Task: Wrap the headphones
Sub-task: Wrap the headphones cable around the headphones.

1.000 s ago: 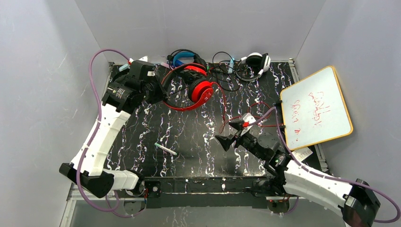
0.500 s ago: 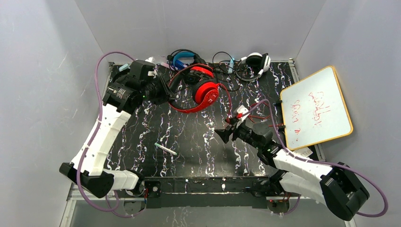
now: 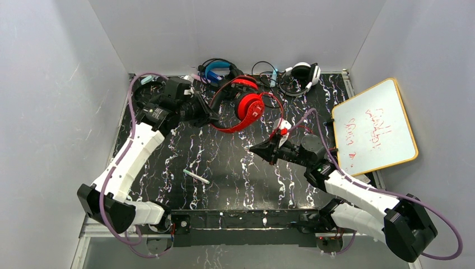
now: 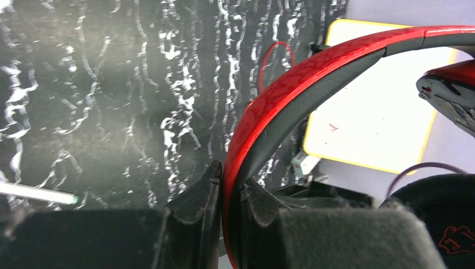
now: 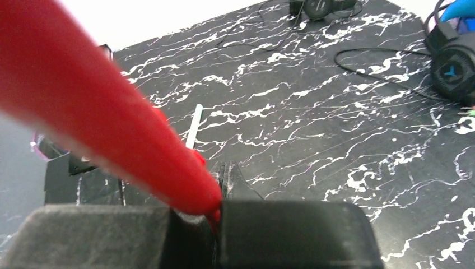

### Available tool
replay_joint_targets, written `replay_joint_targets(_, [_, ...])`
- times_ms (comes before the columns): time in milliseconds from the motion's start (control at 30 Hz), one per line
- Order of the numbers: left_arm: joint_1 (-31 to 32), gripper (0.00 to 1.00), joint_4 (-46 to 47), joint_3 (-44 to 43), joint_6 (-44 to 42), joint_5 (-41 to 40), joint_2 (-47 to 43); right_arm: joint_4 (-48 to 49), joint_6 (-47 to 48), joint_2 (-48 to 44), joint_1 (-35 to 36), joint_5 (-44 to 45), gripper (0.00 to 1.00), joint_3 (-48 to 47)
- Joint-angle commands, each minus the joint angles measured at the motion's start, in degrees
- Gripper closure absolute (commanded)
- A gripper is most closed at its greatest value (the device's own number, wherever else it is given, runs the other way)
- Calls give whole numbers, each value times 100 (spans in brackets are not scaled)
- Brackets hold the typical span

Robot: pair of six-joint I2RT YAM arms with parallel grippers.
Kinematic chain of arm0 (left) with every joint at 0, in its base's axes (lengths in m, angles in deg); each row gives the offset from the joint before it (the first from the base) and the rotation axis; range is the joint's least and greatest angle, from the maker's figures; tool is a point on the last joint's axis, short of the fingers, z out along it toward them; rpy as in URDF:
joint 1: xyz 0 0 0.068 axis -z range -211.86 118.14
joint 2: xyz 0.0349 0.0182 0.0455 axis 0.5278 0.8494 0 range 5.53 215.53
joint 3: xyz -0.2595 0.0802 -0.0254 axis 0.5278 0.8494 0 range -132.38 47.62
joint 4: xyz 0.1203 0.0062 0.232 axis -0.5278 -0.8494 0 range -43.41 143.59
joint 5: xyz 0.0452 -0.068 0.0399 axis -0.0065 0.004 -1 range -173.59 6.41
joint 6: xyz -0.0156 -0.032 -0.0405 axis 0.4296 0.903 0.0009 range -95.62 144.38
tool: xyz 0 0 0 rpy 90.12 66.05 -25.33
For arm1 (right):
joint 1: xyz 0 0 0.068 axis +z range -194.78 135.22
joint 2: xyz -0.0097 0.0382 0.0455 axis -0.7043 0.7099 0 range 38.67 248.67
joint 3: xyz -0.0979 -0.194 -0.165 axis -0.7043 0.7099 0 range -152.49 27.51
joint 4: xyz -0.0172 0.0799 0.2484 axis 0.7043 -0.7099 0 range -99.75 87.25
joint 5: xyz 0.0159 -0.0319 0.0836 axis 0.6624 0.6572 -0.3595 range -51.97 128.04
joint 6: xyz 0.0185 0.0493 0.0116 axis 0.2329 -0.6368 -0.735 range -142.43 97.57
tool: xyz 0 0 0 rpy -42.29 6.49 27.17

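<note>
The glossy red headphones (image 3: 249, 106) hang above the back of the black marbled table (image 3: 235, 162). My left gripper (image 3: 211, 116) is shut on their red headband (image 4: 291, 89), with the band pinched between the two fingers (image 4: 231, 176). The thin red cable (image 5: 101, 101) runs down from the ear cups to my right gripper (image 3: 256, 149), which is shut on it near mid-table. In the right wrist view the cable goes blurred and close into the shut jaws (image 5: 224, 171).
A black pair with a blue headband (image 3: 215, 70) and a white-and-black pair (image 3: 302, 73) lie at the back edge among loose black cables. A whiteboard (image 3: 374, 128) leans at the right. A white pen (image 3: 196, 176) lies left of centre.
My right gripper has gone from open to shut on the red cable and moved left. The left arm carried the red headphones to the right.
</note>
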Motion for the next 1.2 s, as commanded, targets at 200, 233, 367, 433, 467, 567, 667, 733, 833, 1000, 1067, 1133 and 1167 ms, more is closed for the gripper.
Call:
replay_joint_targets(200, [-7, 100, 3097, 48, 1062, 2515, 126, 492, -1179, -63, -307, -499, 99, 55])
replay_joint_targets(233, [-7, 100, 3168, 92, 1066, 2554, 85, 420, -1215, 50, -323, -584, 99, -64])
replay_joint_targets(367, [2, 100, 4095, 533, 1591, 3192, -10, 439, -1536, 526, -474, -800, 99, -433])
replay_joint_targets(433, [10, 100, 4465, 682, 1646, 3448, -91, 708, -1823, 611, -708, -1099, 99, -467])
replay_joint_targets(467, [11, 100, 4468, 708, 1540, 3543, -138, 712, -1869, 615, -835, -1171, 99, -522])
replay_joint_targets(567, [17, 100, 4233, 843, 1147, 3732, -332, 432, -1738, 628, -1026, -1296, 99, -782])
replay_joint_targets(667, [26, 100, 3929, 1065, 660, 3811, -548, 50, -1543, 650, -1073, -1541, 99, -1099])
replay_joint_targets(733, [113, 100, 3779, 1195, 177, 4075, -637, -193, -1397, 673, -1077, -1702, 99, -1281])
replay_joint_targets(833, [209, 100, 2883, 1252, -1048, 4143, -776, -797, -1191, 711, -1074, -1751, 99, -1629])
replay_joint_targets(1000, [492, 100, 1514, 1289, -2368, 3602, -771, -1636, -775, 935, -1074, -1987, 99, -2142])
replay_joint_targets(1067, [672, 100, 1126, 1219, -2712, 3155, -697, -1935, -677, 1092, -1078, -2046, 99, -2344])
replay_joint_targets(1133, [908, 100, 729, 1112, -3004, 2649, -595, -2229, -587, 1203, -1075, -1843, 99, -2511])
replay_joint_targets(1167, [1078, 100, 553, 1053, -3151, 2315, -527, -2338, -537, 1245, -1082, -1780, 99, -2580])
